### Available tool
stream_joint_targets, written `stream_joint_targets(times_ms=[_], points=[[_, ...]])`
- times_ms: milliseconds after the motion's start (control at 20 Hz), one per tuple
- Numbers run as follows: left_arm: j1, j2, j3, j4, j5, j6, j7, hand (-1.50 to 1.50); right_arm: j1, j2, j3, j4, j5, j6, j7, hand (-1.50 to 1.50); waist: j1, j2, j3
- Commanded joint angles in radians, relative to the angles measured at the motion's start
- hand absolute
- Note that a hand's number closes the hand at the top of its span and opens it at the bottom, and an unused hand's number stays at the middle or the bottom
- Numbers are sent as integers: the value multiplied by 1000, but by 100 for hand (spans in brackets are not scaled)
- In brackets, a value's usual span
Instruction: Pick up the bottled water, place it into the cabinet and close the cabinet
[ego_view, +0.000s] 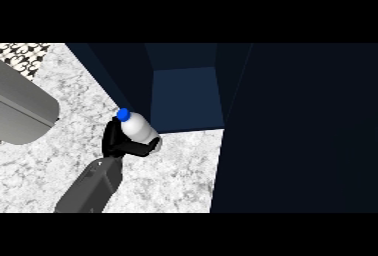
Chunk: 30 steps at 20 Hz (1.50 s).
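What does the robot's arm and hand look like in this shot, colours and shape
One arm shows, entering from the lower edge: a boxy, flat-sided grey forearm that narrows toward the wrist. It ends in a black hand with slim, segmented fingers and a thumb. A small white marking shows near the wrist; no cables or sleeves are visible. The other arm is out of view.

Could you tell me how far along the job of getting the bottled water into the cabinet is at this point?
Done: the pickup. One hand, its side unclear in this view, is curled round the bottled water, whose blue cap tilts up-left. In hand: the bottle sits at the front edge of the open cabinet, not yet inside. Left: set it inside, let go, and close the cabinet. The other hand is not in view.
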Motion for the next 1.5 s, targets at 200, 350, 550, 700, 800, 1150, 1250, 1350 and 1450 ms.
stream_joint_targets(times_ms=[200, 350, 550, 700, 800, 1150, 1250, 1350, 1450], points=[[-271, -112, -59, -72, -39, 138, 100, 150, 5, -42, -79, 26, -122, 67, -14, -150, -62, 2, -8], [-252, -124, -75, -59, -46, 200, 87, 150, 9, -42, -84, 24, -153, 87, -23, -150, -65, 9, -11], [-258, -124, -77, -59, -34, 260, 122, 150, -16, -59, -121, 40, -192, 84, -14, -150, -76, 14, -11], [-249, -117, -76, -35, -50, 288, 117, 150, -10, -76, -150, 86, -222, 117, -27, -150, -73, 23, -11], [-253, -91, -69, -42, -50, 323, 128, 150, 22, -68, -167, 55, -256, 113, -14, -150, -85, 13, -11], [-229, -111, -67, -45, -45, 388, 95, 150, -25, -109, -199, 100, -305, 147, -22, -150, -93, 29, -14], [-221, -104, -59, -51, -35, 390, 91, 150, -18, -105, -192, 101, -297, 156, -27, -150, -103, 33, -14], [-218, -89, -34, -65, -7, 363, 89, 150, -29, -115, -208, 128, -313, 161, -28, -150, -89, 35, -15], [-185, -124, -43, -71, 2, 355, 54, 150, -23, -116, -215, 125, -313, 163, -28, -150, -92, 34, -16]])
